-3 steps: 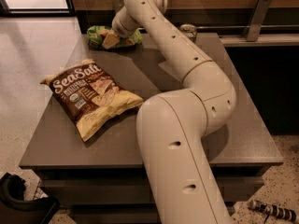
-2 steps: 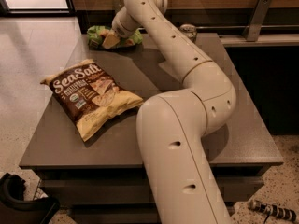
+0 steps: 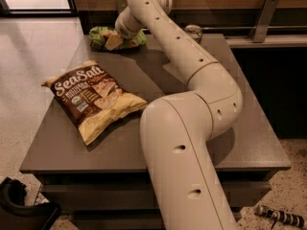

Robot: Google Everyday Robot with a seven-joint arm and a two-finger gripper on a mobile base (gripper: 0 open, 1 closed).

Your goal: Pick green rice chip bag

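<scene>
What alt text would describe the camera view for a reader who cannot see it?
The robot's gripper is at the far edge of a grey table, right at the green rice chip bag. A larger brown Sea Salt chip bag lies nearer the camera.

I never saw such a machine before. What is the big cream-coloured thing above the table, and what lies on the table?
It is one robot arm, made of thick jointed segments. The single camera looks down along it; the wide part nearest you is its lower part. At its far end is the gripper, the robot's hand, which is down at the green rice chip bag near the back edge of the table. Whether it grips the bag I cannot tell. A larger brown Sea Salt chip bag lies flat nearer the front left, untouched.
</scene>
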